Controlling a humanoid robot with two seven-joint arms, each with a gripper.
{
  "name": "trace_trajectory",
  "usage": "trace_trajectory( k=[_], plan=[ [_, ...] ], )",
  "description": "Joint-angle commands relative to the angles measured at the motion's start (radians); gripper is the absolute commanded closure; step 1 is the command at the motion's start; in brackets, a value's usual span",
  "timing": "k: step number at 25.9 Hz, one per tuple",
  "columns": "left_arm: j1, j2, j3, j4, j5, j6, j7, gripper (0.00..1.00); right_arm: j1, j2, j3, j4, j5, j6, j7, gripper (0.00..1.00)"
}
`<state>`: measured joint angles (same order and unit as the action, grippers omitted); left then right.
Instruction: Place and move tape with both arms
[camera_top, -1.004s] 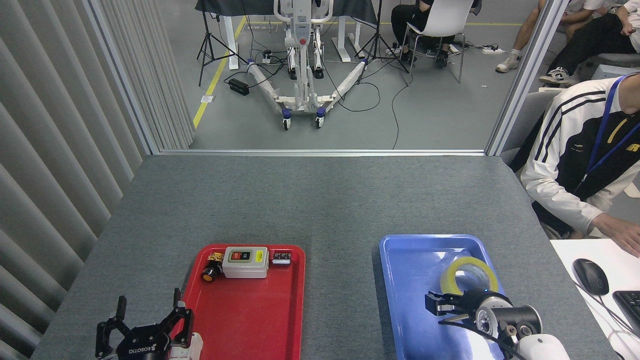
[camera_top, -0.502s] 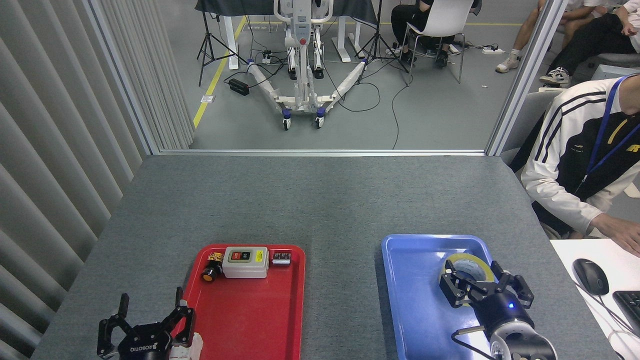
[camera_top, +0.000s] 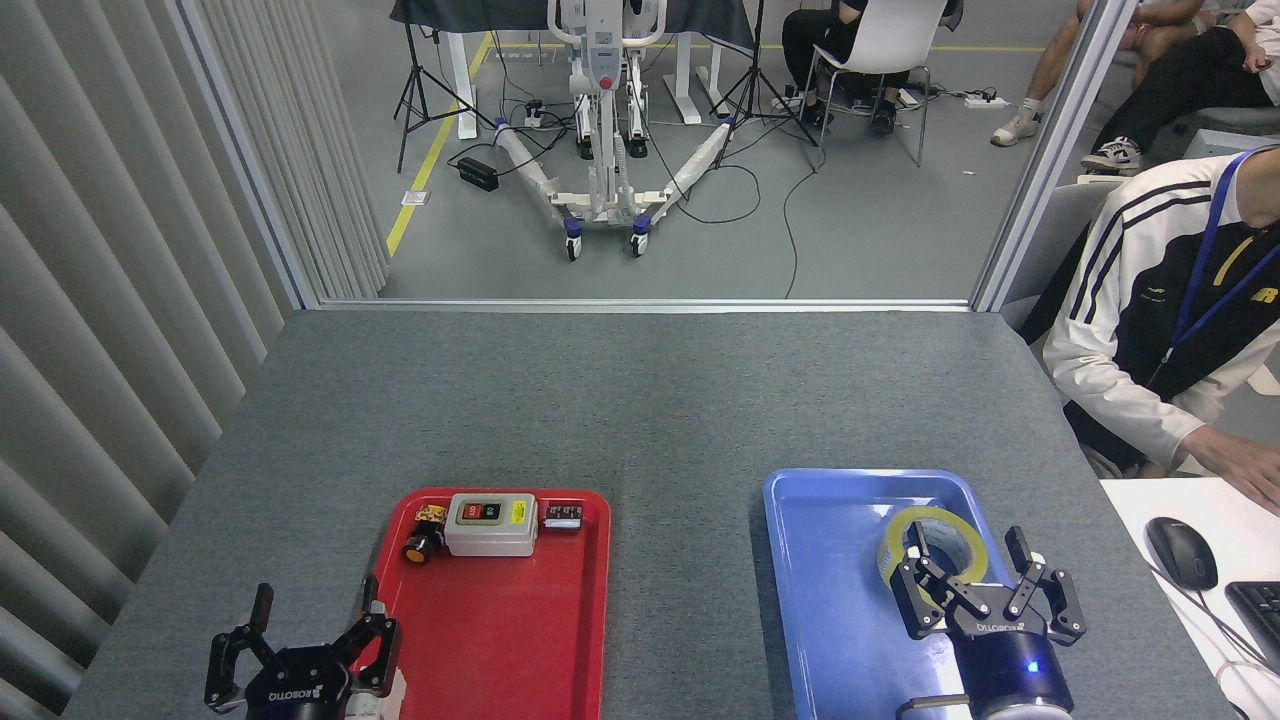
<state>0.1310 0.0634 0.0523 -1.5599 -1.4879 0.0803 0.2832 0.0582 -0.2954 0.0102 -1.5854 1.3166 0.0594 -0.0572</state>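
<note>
Tape: the tape (camera_top: 930, 545) sits in the blue tray (camera_top: 830, 590), toward its far right, lying flat.
Right gripper: the right gripper (camera_top: 965, 568) has pulled back nearer since half a second ago; fingers (camera_top: 916, 556) spread wide, one above the roll, gripping nothing.
Left gripper: the left gripper (camera_top: 315, 632) has drifted slightly right, fingers spread, empty, at the red tray (camera_top: 500, 630) edge.
Switch box: the switch box (camera_top: 491, 523) is unmoved in the red tray.

Bright, even overhead light; soft shadows; white glare on the blue tray (camera_top: 850, 520); sharp focus
</note>
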Motion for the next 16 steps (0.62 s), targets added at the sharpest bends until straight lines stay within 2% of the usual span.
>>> trace_trajectory(
  k=[1,4,16],
  plan=[
    [-0.017,0.006,0.02,0.018,0.035,-0.114,-0.03,0.0,0.023,0.006,-0.013,-0.002,0.01,0.0,-0.001,0.0],
    [-0.036,0.009,0.058,0.029,0.075,-0.214,-0.047,0.0,0.035,0.019,-0.015,-0.004,0.01,0.004,0.0,0.0],
    [-0.037,0.018,0.06,0.027,0.078,-0.235,-0.045,0.0,0.064,0.022,-0.015,-0.015,0.01,0.005,-0.007,0.0]
  ],
)
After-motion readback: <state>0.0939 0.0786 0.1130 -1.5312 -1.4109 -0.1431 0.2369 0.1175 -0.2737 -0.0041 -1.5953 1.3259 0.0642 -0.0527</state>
